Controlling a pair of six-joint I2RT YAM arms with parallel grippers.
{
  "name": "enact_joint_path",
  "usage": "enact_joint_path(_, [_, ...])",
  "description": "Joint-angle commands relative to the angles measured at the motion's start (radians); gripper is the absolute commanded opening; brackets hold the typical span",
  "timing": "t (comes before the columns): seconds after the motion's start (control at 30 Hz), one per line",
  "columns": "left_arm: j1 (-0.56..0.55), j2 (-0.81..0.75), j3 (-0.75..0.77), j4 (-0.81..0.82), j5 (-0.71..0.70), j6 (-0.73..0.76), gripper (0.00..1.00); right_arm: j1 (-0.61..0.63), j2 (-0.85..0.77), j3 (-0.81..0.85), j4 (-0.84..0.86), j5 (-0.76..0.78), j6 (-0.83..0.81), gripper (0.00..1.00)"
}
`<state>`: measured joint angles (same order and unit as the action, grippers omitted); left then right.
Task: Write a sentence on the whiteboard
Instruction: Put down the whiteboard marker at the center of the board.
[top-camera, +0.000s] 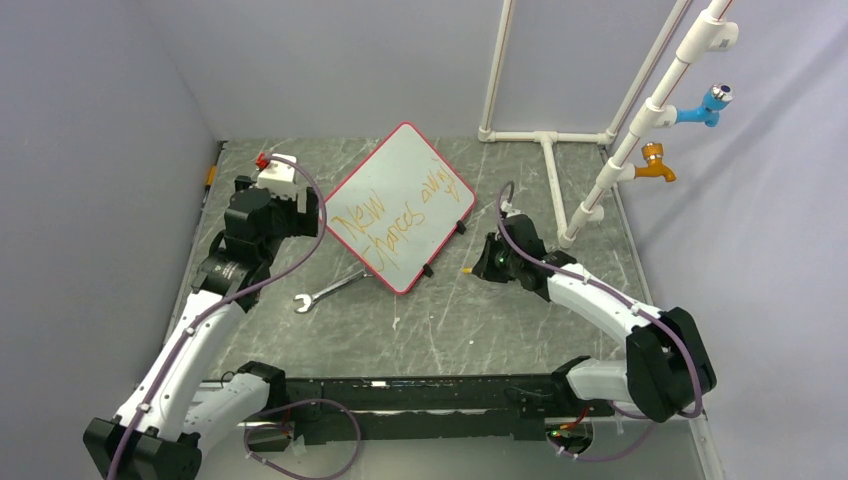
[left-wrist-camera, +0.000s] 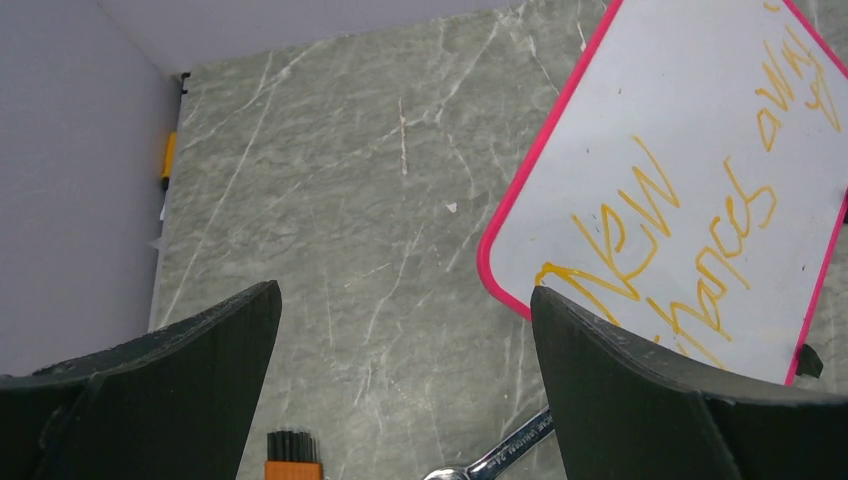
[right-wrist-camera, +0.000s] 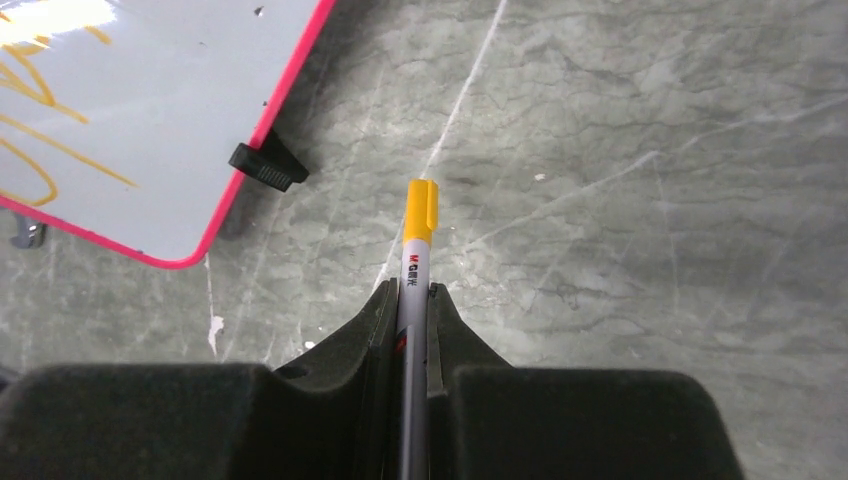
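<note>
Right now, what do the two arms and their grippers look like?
Both the left arm and right arm have white link shells between bulky black joints, with a purple cable running along each. The left gripper and right gripper have matte black, wedge-shaped fingers.

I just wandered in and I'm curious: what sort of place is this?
Likely a robot test cell, not a home or office: two arms bolted to a walled-in table, with practice props laid out, a whiteboard, a wrench and pipes with taps.
</note>
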<state>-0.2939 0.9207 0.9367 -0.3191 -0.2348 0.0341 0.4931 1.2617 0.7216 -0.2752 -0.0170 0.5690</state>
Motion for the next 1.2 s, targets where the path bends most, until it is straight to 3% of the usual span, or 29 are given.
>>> enact_joint_path(0.0, [0.009,-0.03,-0.011,0.081,-0.032,-0.027,0.99,-0.032,-0.021,-0.051,0.206,-0.141,0.008,0.0])
enact_joint_path(0.23, [0.012,-0.023,-0.022,0.086,-0.017,-0.027,0.99,-0.047,-0.01,-0.087,0.263,-0.168,0.011,0.01])
enact_joint_path(0.67, [0.014,-0.032,-0.029,0.097,-0.006,-0.027,0.99,-0.047,-0.024,-0.131,0.167,-0.089,0.017,0.25])
enact_joint_path(1.17, [0.014,-0.032,-0.029,0.09,-0.003,-0.027,0.99,-0.047,-0.172,-0.119,0.007,0.008,-0.002,0.36])
